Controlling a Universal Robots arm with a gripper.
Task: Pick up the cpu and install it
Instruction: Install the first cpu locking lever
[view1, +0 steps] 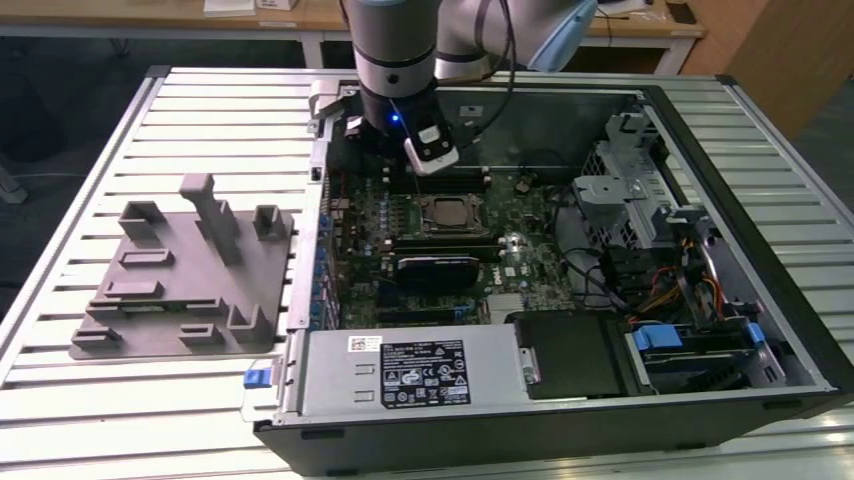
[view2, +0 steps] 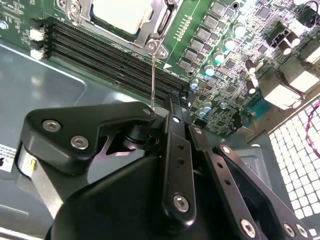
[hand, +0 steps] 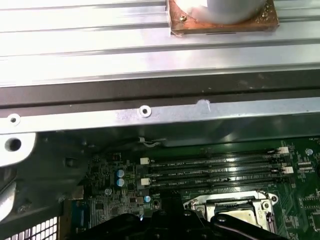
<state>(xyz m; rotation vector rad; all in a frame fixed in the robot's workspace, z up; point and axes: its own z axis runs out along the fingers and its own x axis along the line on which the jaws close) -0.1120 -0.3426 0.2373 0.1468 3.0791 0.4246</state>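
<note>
- Slatted metal table (view1: 80, 400) spans the exterior view. At the left of the frame a grey plastic tray (view1: 187, 290) with upright blocks sits on it.
- At centre frame an open computer case (view1: 534, 420) lies on its side, with its motherboard (view1: 534, 250) facing up.
- At top centre the robot arm (view1: 396, 50) reaches into the upper part of the case, just above the square socket (view1: 447, 212).
- In the second wrist view, the cpu (view2: 120, 15) shows at the upper left of centre. Its silvery-white plate is seated inside the socket's metal frame, and it is not in the gripper.
- A thin wire lever (view2: 152, 75) rises from the frame's corner to meet the gripper (view2: 167, 102) at mid frame. The gripper is closed, but I cannot tell whether it is clenched on the lever or released from it.
- The step in hand appears to be working this lever. Doing it well likely means following the wire's own arc, never forcing it sideways, and staying clear of the memory slots (view2: 110, 55) beside it.
- At the right of the exterior view, cables (view1: 667, 290) and drive bays crowd the case.
</note>
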